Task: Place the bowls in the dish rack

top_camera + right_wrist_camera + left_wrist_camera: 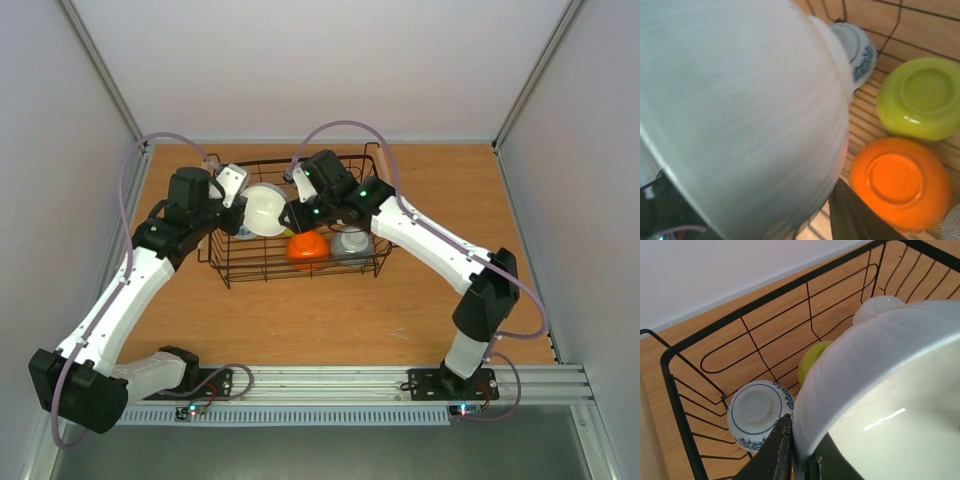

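White bowl [890,390] in left gripper [800,460], over dish rack [765,299]

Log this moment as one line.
left gripper: pinching white bowl rim over dish rack | right gripper: beside same bowl, grip unclear | racked: orange bowl, yellow-green bowl, blue-patterned bowl, upside down

Table [330,320] is open along the near edge and right side, easy passage. Dish rack [300,276] at far middle, top blocked: left arm [150,262] and right arm [430,240] meet over it, with the held white bowl [265,208] above its left half. Rack floor is crowded: blue-patterned bowl [759,412] at left end, yellow-green bowl [810,362] just beside it, orange bowl [307,248] and grey bowl [352,243] along the near wall. There is a bare floor strip past the blue-patterned bowl.
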`<move>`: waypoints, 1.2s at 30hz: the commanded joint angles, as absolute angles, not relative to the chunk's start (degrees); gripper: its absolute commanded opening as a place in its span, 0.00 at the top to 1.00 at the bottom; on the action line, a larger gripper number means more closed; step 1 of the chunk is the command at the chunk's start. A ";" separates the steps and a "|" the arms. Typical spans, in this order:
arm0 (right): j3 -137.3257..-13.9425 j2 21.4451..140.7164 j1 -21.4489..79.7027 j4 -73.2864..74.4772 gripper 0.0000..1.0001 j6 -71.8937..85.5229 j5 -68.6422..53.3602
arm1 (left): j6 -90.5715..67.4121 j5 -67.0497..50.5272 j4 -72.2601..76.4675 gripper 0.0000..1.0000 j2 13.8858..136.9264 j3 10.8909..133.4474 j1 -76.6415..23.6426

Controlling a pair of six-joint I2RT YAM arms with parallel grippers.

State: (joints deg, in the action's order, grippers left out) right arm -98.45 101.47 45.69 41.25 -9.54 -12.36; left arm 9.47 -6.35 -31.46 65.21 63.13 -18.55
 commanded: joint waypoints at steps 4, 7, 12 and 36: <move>-94.33 92.17 47.20 32.11 0.57 -17.16 -26.00 | 17.69 -15.78 -34.45 1.00 64.97 61.05 -18.69; -91.58 90.47 47.20 30.03 0.44 -17.64 -27.54 | 18.31 -17.06 -35.40 1.00 65.04 61.24 -18.68; -86.79 87.80 46.81 26.40 0.29 -19.23 -31.01 | 20.39 -24.44 -37.41 1.00 64.73 61.65 -18.29; -82.80 84.94 46.49 27.82 0.04 -19.85 -22.11 | 24.11 -46.73 -42.76 0.99 63.46 62.75 -7.48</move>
